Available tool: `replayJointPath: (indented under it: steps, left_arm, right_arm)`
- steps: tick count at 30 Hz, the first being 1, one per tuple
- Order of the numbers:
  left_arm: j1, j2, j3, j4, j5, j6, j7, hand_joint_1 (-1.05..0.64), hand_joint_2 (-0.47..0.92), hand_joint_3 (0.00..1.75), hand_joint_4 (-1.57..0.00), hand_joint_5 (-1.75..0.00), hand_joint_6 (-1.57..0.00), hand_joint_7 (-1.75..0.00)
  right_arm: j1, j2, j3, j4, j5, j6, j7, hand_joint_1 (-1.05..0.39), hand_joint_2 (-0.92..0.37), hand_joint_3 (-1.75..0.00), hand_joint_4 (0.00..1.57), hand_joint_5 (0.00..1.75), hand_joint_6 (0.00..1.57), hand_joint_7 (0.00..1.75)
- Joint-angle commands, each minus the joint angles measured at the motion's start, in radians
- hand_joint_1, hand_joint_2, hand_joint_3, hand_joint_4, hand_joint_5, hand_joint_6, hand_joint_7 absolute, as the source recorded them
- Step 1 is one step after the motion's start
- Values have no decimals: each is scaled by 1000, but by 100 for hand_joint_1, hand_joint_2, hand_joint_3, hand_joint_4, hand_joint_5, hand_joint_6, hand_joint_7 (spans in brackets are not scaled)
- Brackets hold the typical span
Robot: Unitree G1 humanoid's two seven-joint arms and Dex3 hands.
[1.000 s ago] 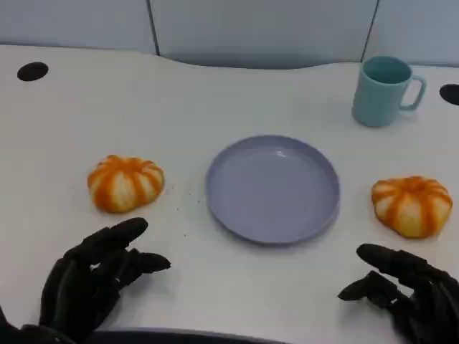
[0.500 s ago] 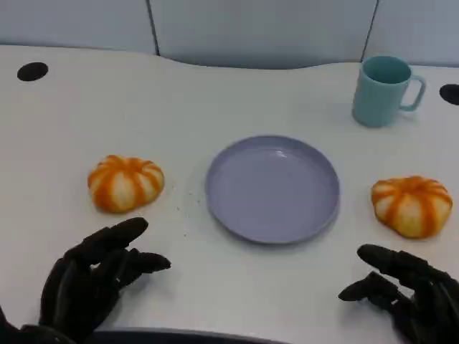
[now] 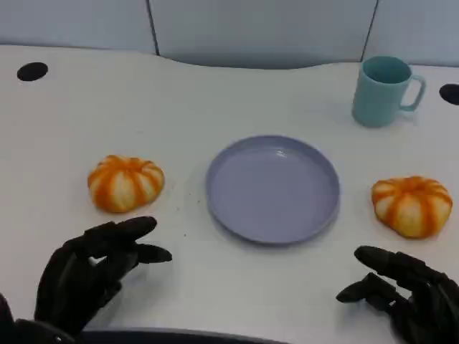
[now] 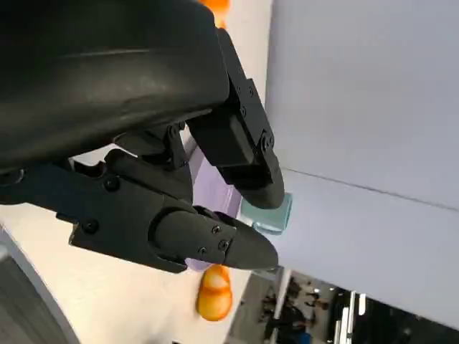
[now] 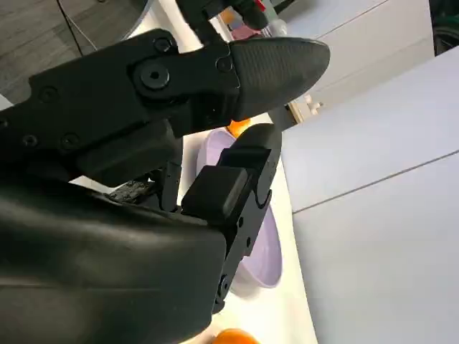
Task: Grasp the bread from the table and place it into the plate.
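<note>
Two orange-and-white striped bread rolls lie on the white table. The left bread [image 3: 125, 183] sits left of the lavender plate [image 3: 272, 188], the right bread [image 3: 412, 205] to the plate's right. The plate holds nothing. My left hand [image 3: 90, 272] hovers at the near edge, just below the left bread, fingers apart and holding nothing. My right hand [image 3: 405, 292] is low at the near right, below the right bread, fingers spread and holding nothing. In the left wrist view the far bread [image 4: 214, 301] and plate [image 4: 204, 175] peek past my fingers [image 4: 215, 244].
A teal mug [image 3: 384, 91] stands at the back right, beyond the plate. Two dark round holes [image 3: 32, 71] mark the table's far corners. A grey partition wall runs behind the table.
My left hand has lifted slightly and edged toward the left bread, its fingers spreading a little. The right hand and the objects have stayed put.
</note>
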Motion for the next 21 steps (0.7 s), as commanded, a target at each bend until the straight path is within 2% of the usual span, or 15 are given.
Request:
replayJointPath:
  steps: [1,6,11,14,19,21]
  left_arm:
    - [27,49,-47,-106,104,-88,91,-64,92,25,-27,-123,-82,0]
    - [16,85,-87,-171,218,-194,211,-59,92,27,-16,-124,-69,0]
    - [-23,163,-111,-216,377,-269,360,-58,92,36,-3,-117,-52,0]
    - [-51,220,-124,-230,517,-297,480,-56,92,40,0,-111,-44,0]
    - [-96,345,-172,-286,833,-279,717,-57,92,46,0,-81,-25,-1]
    - [-101,388,-201,-331,920,-222,754,-61,92,48,0,-52,-14,-3]
  right_arm:
    - [6,-9,-2,-3,5,2,-1,-76,-92,-28,62,104,100,6]
    - [0,-12,-4,10,3,-11,5,-77,-92,-29,62,104,99,6]
    - [1,-10,-3,4,7,5,-1,-76,-92,-28,62,104,100,6]
    - [1,-10,-2,5,2,-3,-3,-76,-92,-28,62,104,99,6]
    - [3,-5,-2,2,7,6,-7,-76,-92,-27,62,104,100,6]
    - [-2,-6,-3,10,9,2,-2,-76,-92,-27,62,104,101,6]
